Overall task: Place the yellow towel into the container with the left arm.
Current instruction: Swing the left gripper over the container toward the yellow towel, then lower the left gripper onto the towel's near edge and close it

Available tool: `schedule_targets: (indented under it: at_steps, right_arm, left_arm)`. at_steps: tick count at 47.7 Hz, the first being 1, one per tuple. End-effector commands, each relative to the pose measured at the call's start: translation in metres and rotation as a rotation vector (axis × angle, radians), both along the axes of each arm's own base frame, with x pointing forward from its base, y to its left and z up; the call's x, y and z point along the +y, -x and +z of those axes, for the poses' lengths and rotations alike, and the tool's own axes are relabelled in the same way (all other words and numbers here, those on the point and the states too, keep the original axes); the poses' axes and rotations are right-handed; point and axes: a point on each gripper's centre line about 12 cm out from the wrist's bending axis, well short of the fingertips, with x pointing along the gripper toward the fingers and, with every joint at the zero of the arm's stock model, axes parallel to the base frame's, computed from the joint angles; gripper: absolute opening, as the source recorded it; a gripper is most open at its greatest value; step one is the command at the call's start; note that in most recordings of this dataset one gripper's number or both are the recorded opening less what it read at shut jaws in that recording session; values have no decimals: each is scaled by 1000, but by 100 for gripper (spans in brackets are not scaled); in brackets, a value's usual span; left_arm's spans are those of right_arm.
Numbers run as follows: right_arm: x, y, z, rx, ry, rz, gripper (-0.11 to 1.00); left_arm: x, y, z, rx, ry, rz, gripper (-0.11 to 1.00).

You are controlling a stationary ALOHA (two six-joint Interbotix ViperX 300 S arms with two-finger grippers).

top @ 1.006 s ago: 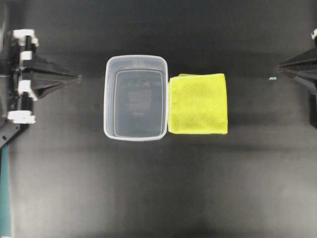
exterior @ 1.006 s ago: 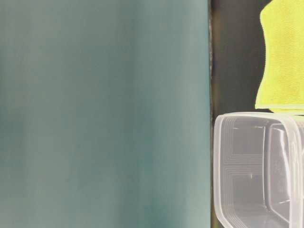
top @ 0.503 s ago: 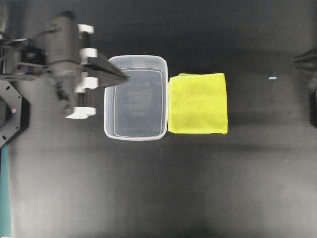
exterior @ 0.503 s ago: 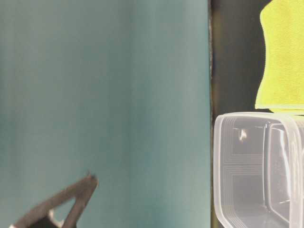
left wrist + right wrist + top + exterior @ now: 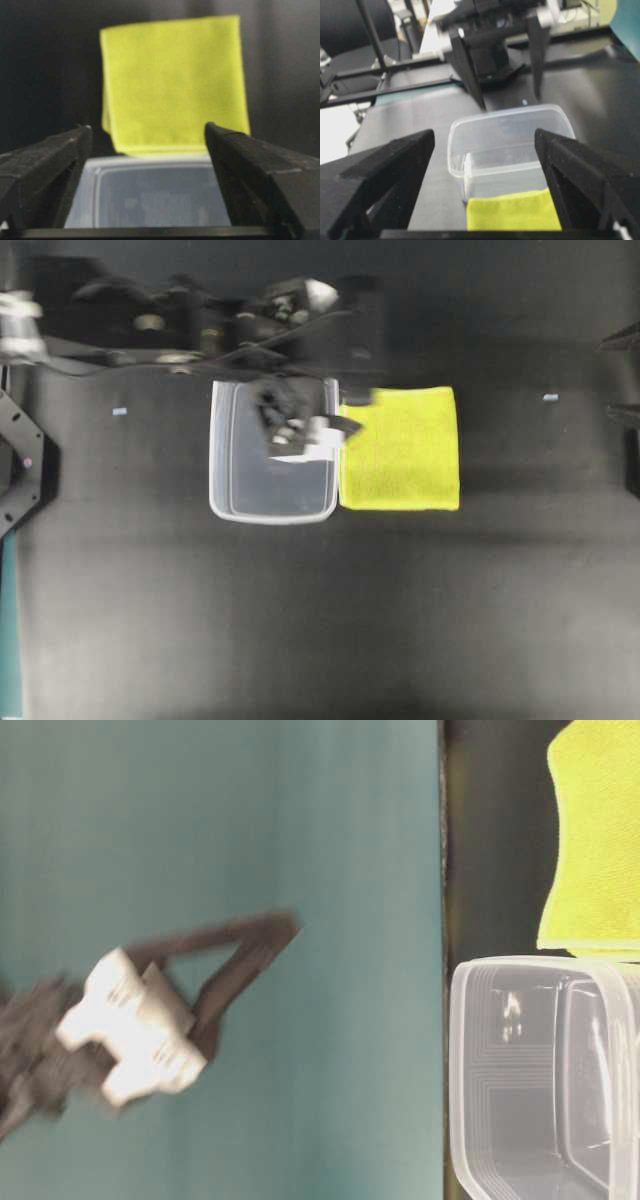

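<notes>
The yellow towel (image 5: 174, 82) lay flat on the dark worktop (image 5: 300, 620), straight ahead of the left arm's fingers (image 5: 50, 165) and just past the far wall of the container (image 5: 150, 200), which sat directly under and between them. In the left wrist view the two black fingers stood wide apart with nothing between them, and the towel showed centred in the gap, its near edge touching or almost touching the tub's rim.

From overhead the left gripper (image 5: 315, 425) hung over the container's towel-side half, blurred, so its exact height above the tub could not be read. The towel looked close to square, slightly longer along the edge it shared with the tub, so that long edge ran across the line of approach, roughly parallel to the span of the fingers.

The left arm was plainly the nearer one. The right gripper (image 5: 485, 200) was well back on the other side, its fingers also spread wide and empty, looking across towel and tub towards the left arm.

The coming move probably called for a short reach forward beyond the tub wall, then a descent onto the towel.
</notes>
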Motion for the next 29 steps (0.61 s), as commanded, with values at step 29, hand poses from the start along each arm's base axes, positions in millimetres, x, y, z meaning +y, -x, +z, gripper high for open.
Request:
schedule_targets:
  at_steps: [29]
  right_arm:
    - [0,0,7,-34,7,-2,78]
  left_arm:
    - [-4,-80,-161,248,11,-18,90]
